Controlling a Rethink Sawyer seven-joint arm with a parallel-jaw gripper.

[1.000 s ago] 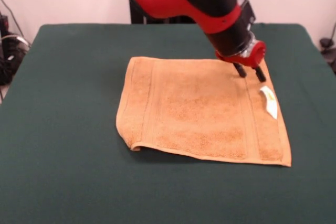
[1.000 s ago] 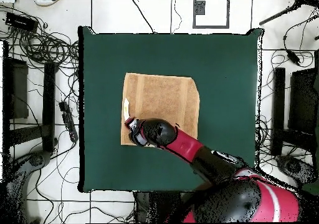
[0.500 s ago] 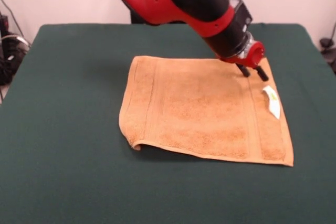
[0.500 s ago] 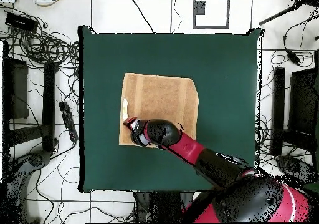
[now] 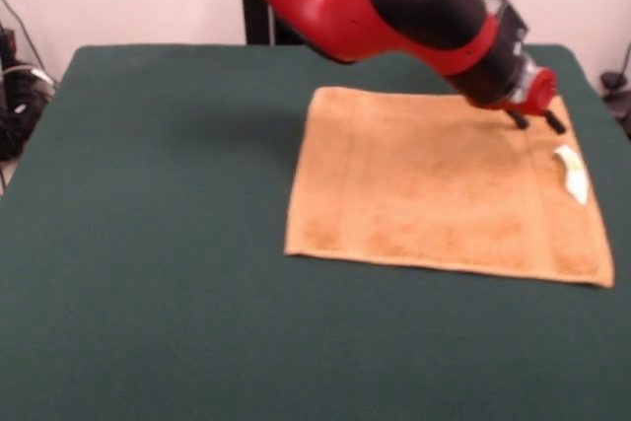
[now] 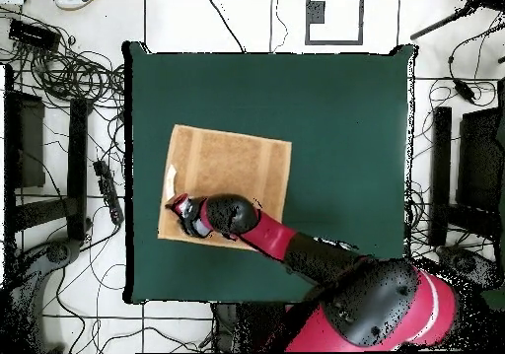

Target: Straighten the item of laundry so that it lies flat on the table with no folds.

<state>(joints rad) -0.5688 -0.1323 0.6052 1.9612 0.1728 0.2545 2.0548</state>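
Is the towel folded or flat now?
Flat. The towel lies spread on the table, all four corners showing, no fold.

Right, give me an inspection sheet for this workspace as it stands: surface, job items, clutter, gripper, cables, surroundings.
Surface: table covered in dark green cloth, no damage visible.
Job's things: orange-tan towel lies spread out, no fold visible; white tag lies on top by one edge. In the overhead view the towel sits close to the table's edge on the picture's left.
Clutter: nothing seen on the table besides the towel.
Gripper: gripper sits low over the towel's far corner near the tag, fingers apart; contact with the cloth cannot be told.
Cables: many loose cables on the floor around the table, none on it.
Surroundings: tiled floor, dark stands beside the table; no person seen.
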